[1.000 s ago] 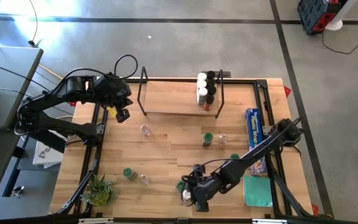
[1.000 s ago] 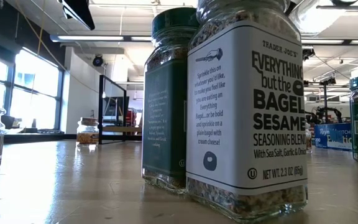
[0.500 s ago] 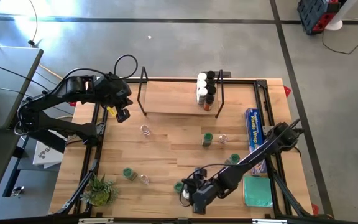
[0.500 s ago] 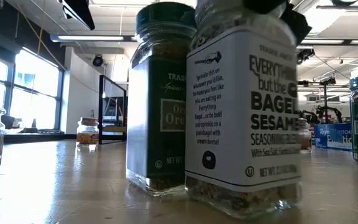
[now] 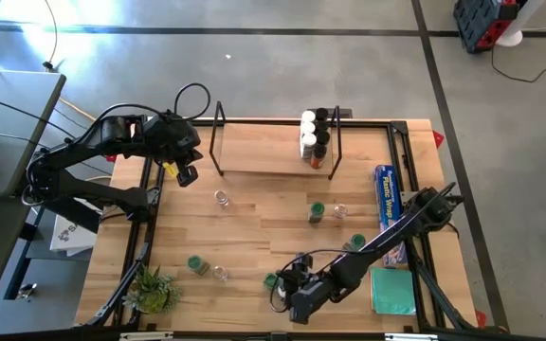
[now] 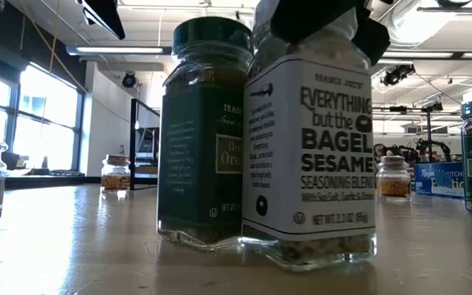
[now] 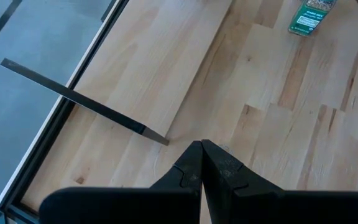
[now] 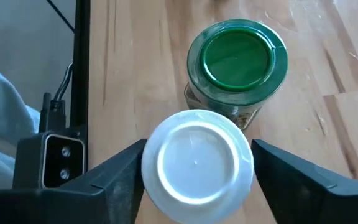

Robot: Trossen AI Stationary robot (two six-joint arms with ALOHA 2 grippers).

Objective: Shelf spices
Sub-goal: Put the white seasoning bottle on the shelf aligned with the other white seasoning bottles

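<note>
Right wrist view shows our right gripper (image 8: pixel 196 165) spread around a white-lidded jar (image 8: pixel 196 163), one finger at each side, lid not clearly squeezed. It stands at the table's (image 5: pixel 254 204) near edge, touching a green-lidded jar (image 8: pixel 237 59). Our shelf (image 5: pixel 275 144) sits far back with a few jars at one end. Our left gripper (image 7: pixel 201 163) hangs pressed together beside it

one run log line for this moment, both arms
right end effector: straddling white-lid jar, fingers closing in, beside green-lid jar | left end effector: shut, idle near shelf | several jars shelved
</note>
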